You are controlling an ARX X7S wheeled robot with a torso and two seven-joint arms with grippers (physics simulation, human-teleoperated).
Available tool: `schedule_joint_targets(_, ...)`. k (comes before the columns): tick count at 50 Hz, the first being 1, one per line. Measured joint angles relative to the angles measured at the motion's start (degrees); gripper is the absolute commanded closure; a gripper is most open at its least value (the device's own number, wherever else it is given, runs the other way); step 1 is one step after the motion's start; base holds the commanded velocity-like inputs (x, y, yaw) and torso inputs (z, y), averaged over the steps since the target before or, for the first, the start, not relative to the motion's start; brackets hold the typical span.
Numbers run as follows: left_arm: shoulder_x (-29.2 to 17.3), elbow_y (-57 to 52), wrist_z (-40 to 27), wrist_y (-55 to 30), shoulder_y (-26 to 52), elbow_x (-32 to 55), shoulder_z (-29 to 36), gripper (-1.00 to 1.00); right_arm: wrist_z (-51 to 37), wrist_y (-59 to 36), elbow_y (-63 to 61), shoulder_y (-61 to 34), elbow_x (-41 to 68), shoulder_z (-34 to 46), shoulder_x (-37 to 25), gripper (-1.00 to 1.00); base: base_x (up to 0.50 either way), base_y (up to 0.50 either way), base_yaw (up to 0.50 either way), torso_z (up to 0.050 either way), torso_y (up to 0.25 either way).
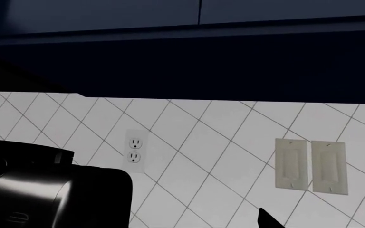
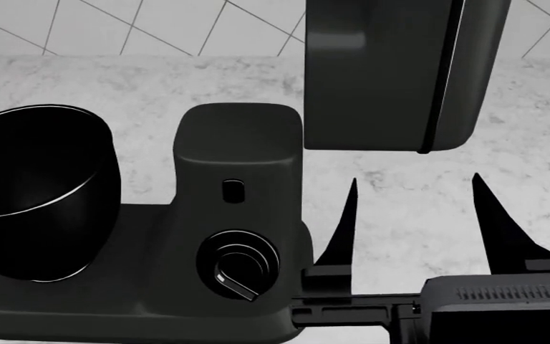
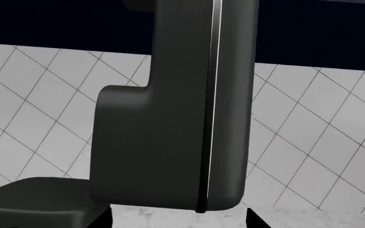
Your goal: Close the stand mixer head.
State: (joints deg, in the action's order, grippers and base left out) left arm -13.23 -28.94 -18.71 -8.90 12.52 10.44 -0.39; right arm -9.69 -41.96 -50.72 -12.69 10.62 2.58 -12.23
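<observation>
While the mixer head (image 2: 389,72) stands tilted up and open, the right gripper (image 2: 414,215) waits just in front of it, toward the robot, with its two fingers spread apart and nothing between them. Seen from the robot's head, the mixer head is a big matte black block rising behind and to the right of the column (image 2: 240,154), its long axis running up and away, its thin glossy seam near the far right end. Its rounded near end hangs over the marbled tabletop (image 2: 399,179), directly beyond the open fingers, apart from them. From the right wrist, the mixer head (image 3: 169,118) fills the middle, standing nearly upright against the tiled wall (image 3: 36,104).

By my judgement the right arm is the nearer one and must push the head down toward the bowl (image 2: 31,193), which sits left of the column.

The left gripper is hard to make out: its wrist camera shows only wall, an outlet (image 1: 133,150) and dark shapes, so its state cannot be told. The head's top is cut off.
</observation>
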Motion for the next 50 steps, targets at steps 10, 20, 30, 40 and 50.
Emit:
schedule_joint_targets(10,-0.3,-0.1,-0.3,-0.1,0.2,0.7,-0.3,-1.0,-19.3,-11.4,-5.4,-6.2,27.7,-14.5,-13.8,-1.0,0.0,0.0,0.0,0.0,0.0)
schedule_joint_targets(20,-0.6,-0.3,-0.6,-0.4,0.4,1.4,-0.5,-1.0,-33.0,-16.0,-2.3,-9.1,53.5,-29.8,-25.9,-1.0,0.0,0.0,0.0,0.0,0.0)
schedule_joint_targets(30,-0.9,-0.6,-0.8,-0.7,0.5,1.9,-0.4,-1.0,-38.1,-20.1,10.9,-20.6,64.0,-25.4,-32.5,-1.0,0.0,0.0,0.0,0.0,0.0)
schedule_joint_targets(40,-1.3,-1.1,-1.1,-1.0,0.5,2.4,-0.4,-1.0,-36.4,-25.6,28.9,-39.8,65.1,-10.8,-32.0,-1.0,0.0,0.0,0.0,0.0,0.0)
schedule_joint_targets(50,-1.6,-1.6,-1.4,-1.4,0.6,2.9,-0.7,-1.0,-31.9,-29.3,41.7,-56.5,62.0,5.4,-28.8,-1.0,0.0,0.0,0.0,0.0,0.0)
